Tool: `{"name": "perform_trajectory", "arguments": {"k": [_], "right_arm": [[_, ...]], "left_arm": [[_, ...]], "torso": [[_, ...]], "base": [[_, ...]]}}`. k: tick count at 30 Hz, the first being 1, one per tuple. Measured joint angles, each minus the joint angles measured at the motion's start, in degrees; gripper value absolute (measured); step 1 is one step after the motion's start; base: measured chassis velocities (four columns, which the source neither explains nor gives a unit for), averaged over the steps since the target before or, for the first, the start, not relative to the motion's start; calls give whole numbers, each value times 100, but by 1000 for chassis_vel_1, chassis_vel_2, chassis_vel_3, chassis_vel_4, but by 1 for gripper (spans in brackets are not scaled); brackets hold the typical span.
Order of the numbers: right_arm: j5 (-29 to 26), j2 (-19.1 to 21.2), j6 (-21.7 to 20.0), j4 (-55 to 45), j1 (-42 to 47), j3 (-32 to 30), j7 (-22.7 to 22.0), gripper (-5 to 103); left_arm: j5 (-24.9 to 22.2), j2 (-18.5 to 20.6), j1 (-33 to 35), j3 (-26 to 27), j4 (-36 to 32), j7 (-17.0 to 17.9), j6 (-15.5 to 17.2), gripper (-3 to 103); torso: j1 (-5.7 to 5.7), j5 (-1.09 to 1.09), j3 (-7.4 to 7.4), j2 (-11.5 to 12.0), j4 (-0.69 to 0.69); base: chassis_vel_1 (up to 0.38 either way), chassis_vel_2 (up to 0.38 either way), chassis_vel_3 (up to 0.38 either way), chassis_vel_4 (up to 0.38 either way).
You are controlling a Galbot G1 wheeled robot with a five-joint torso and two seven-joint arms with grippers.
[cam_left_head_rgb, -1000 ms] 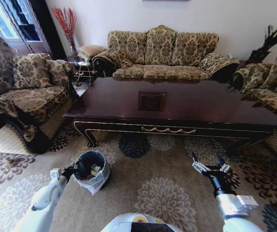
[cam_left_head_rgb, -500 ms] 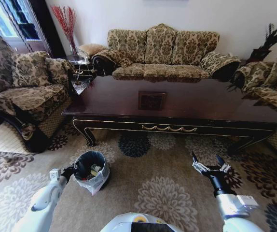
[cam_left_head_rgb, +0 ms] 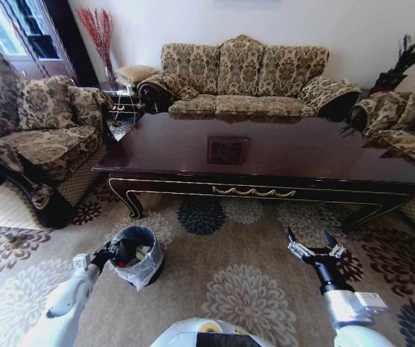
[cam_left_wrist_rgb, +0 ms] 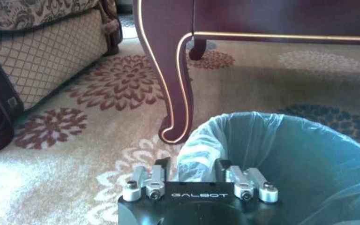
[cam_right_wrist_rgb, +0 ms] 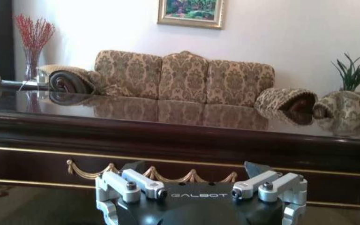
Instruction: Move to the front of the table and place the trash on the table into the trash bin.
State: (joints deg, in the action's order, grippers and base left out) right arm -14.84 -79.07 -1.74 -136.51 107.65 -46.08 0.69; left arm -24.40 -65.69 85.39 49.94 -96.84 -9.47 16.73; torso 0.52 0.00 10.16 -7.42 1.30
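The left tool is opening at the rim of the bin, its fingers letting go of the whitish liner bag at the edge nearest the robot; in the left wrist view the tool straddles the bag-covered rim with one finger inside and one outside. The bin stands on the patterned carpet, just ahead of that tool, and some small pieces of trash lie inside it. Beyond the bin, farther from the tool, a curved leg of the desk rises from the carpet.

The right tool hangs released, its fingers spread wide, over the carpet short of the desk's front edge. In the right wrist view, past this tool, runs the gold-trimmed apron of the desk, and behind the glossy top a sofa stands against the wall.
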Motion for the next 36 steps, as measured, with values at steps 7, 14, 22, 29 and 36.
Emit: {"name": "perform_trajectory", "arguments": {"k": [7, 14, 22, 29, 36], "right_arm": [[0, 0, 0, 0, 0, 0, 0, 100], [0, 0, 0, 0, 0, 0, 0, 100], [0, 0, 0, 0, 0, 0, 0, 100], [0, 0, 0, 0, 0, -1, 0, 100], [0, 0, 0, 0, 0, 0, 0, 100]], "left_arm": [[-109, -46, 68, 115, -50, -7, -415, 72], [-67, -325, 234, 410, -506, 174, -954, 97], [-197, -886, 895, 726, -1969, 257, -1106, 100], [-235, -1426, 1600, 452, -3176, 413, -1312, 100], [78, -1558, 1825, -182, -3749, 451, -1304, 100]], "torso": [[4, 0, 10, -14, 0], [6, 0, 17, -23, 1], [8, 2, 23, -31, 0], [9, 1, 26, -35, 0], [11, 1, 28, -39, 0]], "base": [[0, 0, 0, 0], [0, 0, 0, 0], [0, 0, 0, 0], [0, 0, 0, 0], [0, 0, 0, 0]]}}
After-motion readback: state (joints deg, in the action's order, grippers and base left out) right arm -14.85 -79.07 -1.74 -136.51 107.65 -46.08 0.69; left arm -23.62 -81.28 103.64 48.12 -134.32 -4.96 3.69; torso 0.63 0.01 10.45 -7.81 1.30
